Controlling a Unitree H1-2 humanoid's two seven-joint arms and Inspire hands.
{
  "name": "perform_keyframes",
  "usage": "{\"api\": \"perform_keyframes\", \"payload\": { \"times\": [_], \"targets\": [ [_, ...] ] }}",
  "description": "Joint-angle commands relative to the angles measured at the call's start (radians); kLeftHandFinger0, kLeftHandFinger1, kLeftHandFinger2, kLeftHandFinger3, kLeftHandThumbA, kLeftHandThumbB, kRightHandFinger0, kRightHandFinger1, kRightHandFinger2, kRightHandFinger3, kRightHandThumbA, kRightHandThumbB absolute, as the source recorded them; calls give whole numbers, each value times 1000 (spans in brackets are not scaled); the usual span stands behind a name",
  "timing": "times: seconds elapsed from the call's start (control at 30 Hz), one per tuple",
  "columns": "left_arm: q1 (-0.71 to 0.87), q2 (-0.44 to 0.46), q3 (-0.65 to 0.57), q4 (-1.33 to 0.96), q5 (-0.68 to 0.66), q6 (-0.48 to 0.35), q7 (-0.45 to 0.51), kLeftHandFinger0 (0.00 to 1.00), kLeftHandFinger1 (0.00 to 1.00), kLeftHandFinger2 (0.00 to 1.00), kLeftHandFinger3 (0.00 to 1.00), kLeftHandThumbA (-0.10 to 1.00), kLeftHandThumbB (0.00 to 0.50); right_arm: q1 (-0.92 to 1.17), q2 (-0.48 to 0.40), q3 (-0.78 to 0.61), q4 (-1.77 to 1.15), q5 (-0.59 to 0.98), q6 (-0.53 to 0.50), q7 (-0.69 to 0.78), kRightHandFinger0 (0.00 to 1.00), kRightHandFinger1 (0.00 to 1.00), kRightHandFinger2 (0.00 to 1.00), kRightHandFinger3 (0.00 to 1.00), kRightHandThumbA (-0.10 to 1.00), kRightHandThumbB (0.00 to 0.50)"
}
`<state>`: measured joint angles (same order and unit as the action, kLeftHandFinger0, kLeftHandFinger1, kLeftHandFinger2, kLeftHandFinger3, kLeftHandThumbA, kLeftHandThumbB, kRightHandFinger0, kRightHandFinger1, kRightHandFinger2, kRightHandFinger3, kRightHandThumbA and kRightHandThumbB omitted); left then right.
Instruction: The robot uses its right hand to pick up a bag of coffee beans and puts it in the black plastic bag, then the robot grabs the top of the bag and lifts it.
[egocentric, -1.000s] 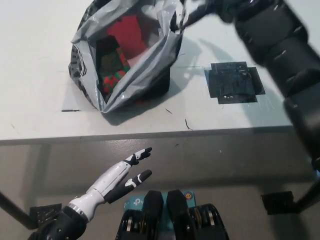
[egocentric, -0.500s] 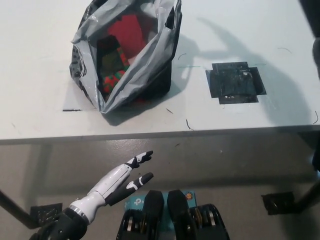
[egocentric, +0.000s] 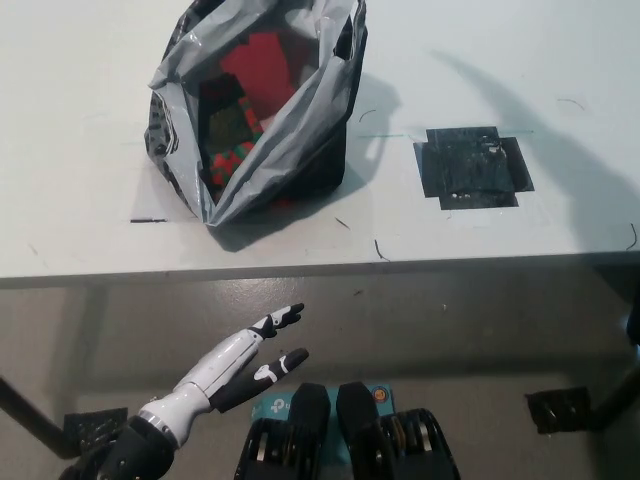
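The black plastic bag (egocentric: 290, 130) stands open on the white table (egocentric: 80, 220), its glossy grey mouth gaping toward me. Inside it lies the coffee bean bag (egocentric: 250, 75), red with a green and red patterned part lower down. My white left hand (egocentric: 235, 360) rests below the table's front edge at the lower left, open with fingers spread and holding nothing. My black right arm and hand are out of the picture; only a faint shadow falls on the table's right side.
A black taped square (egocentric: 472, 166) marks the table right of the bag. Short black tape marks (egocentric: 148, 220) lie near the table's front edge. Below the edge is grey floor with dark table-leg feet (egocentric: 556, 408).
The right arm, a second ago above the bag's top right rim, has swung away to the right and left the picture. The bag stays in place. The left hand has barely moved.
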<state>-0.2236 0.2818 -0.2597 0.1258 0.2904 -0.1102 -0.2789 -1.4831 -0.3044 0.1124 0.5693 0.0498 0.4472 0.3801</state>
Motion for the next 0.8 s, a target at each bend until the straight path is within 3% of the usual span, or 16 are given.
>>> {"api": "perform_keyframes", "payload": {
  "times": [0.0,0.07,0.1,0.2,0.23,0.3,0.37,0.4,0.5,0.67,0.77],
  "targets": [
    [-76,-1,111,-4,-106,-27,50,1000,1000,1000,1000,1000,166,510,-524,-263,-1300,519,23,-276,1000,1000,1000,1000,1000,364],
    [-91,-4,124,14,-118,-30,56,1000,1000,1000,1000,1000,170,579,-532,-320,-1361,565,23,-287,1000,1000,1000,1000,1000,357],
    [-103,-7,133,27,-122,-28,64,1000,1000,1000,1000,1000,193,627,-535,-350,-1412,592,23,-323,1000,1000,1000,1000,1000,416],
    [-114,-8,145,37,-130,-29,70,1000,1000,1000,1000,1000,196,742,-478,-452,-1511,593,23,-307,1000,1000,1000,1000,1000,472],
    [-113,-9,147,37,-131,-30,72,1000,1000,1000,1000,1000,196,769,-454,-485,-1516,582,23,-272,1000,1000,1000,1000,1000,462],
    [-115,-9,149,50,-125,-43,81,1000,1000,1000,1000,1000,195,937,-359,-528,-1519,523,-115,-199,1000,1000,1000,1000,997,379],
    [-114,-10,150,53,-124,-46,84,1000,1000,1000,1000,1000,194,1031,-329,-513,-1519,495,-217,-195,1000,1000,1000,1000,977,355],
    [-116,-11,149,60,-128,-49,80,1000,1000,1000,1000,1000,192,1142,-263,-473,-1519,449,-330,-192,1000,1000,1000,1000,964,364],
    [-120,-17,147,63,-128,-43,78,1000,1000,1000,1000,1000,191,1243,-166,-408,-1519,402,-408,-188,1000,1000,1000,1000,979,388],
    [-124,-15,144,64,-116,-37,75,1000,1000,1000,1000,1000,205,1346,-61,-337,-1519,448,-326,-234,1000,1000,1000,1000,936,433],
    [-128,-7,146,67,-108,-40,76,1000,1000,1000,1000,1000,197,1367,29,-312,-1517,387,-294,-226,1000,1000,1000,1000,1000,451]
  ]
}}
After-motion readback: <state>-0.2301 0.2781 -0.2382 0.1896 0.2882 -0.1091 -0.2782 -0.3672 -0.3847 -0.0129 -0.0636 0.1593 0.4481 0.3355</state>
